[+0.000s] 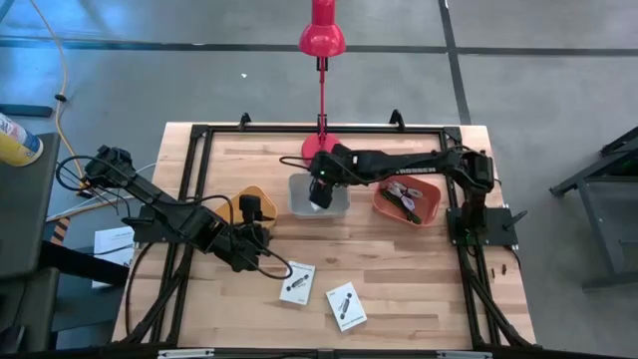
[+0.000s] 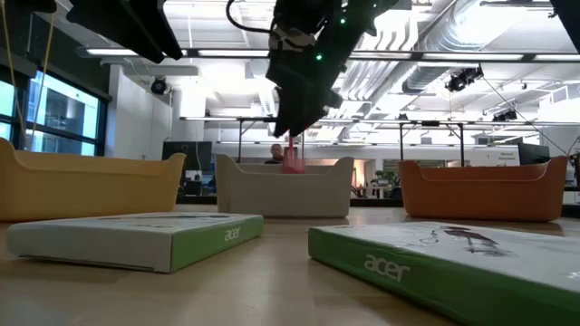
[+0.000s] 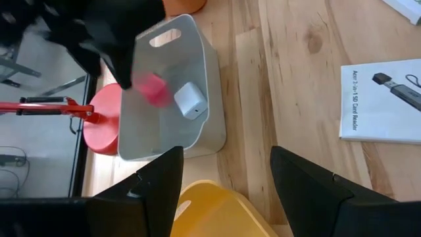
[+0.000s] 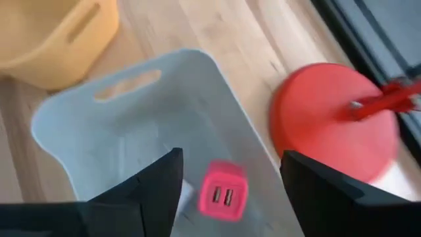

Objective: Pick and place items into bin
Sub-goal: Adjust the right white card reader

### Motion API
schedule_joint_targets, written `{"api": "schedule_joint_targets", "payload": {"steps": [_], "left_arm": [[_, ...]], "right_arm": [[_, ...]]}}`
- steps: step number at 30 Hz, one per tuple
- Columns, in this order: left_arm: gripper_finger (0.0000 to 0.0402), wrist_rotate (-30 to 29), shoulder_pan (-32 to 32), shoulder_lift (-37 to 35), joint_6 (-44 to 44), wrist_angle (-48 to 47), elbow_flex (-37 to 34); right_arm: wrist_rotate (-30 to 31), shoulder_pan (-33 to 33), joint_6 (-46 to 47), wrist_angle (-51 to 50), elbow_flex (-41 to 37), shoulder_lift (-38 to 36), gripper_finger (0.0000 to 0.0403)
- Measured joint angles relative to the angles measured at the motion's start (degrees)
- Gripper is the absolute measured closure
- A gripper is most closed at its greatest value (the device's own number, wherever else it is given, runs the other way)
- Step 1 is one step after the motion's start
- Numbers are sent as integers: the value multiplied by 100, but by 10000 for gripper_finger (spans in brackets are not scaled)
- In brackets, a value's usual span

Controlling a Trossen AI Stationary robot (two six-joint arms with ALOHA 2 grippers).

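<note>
My right gripper [image 1: 321, 189] [image 4: 227, 191] hangs open over the grey bin [image 1: 319, 197] [image 4: 131, 125]. The pink cube [image 4: 222, 191] [image 3: 152, 89] shows between its fingers without touching them, inside the bin's outline. Whether it rests on the bin's floor I cannot tell. A white cube [image 3: 191, 100] lies in the same bin. My left gripper [image 1: 254, 212] [image 3: 223, 191] is open above the yellow bin [image 3: 204, 210]. Two thin white boxes [image 1: 297, 282] [image 1: 346, 305] lie flat on the table near its front edge.
An orange bin [image 1: 409, 202] right of the grey one holds several small bits. A red lamp stands behind the grey bin on its round base [image 4: 332, 118]. A black frame [image 1: 199, 135] runs round the tabletop. Bare wood lies between the bins and the boxes.
</note>
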Motion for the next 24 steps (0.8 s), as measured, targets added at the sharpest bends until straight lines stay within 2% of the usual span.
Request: {"api": "schedule_joint_targets", "payload": {"steps": [8,19,24], "left_arm": [[186,-10,2,-2,-2,4,0],[186,55,2,-2,-19,4,0],[186,196,2,-2,-22,9,0]], "right_arm": [[-291,7,294,410,0,356,204],[-348,22,299,412,0,331,251],[-351,111,252,456,-7,74,264]]}}
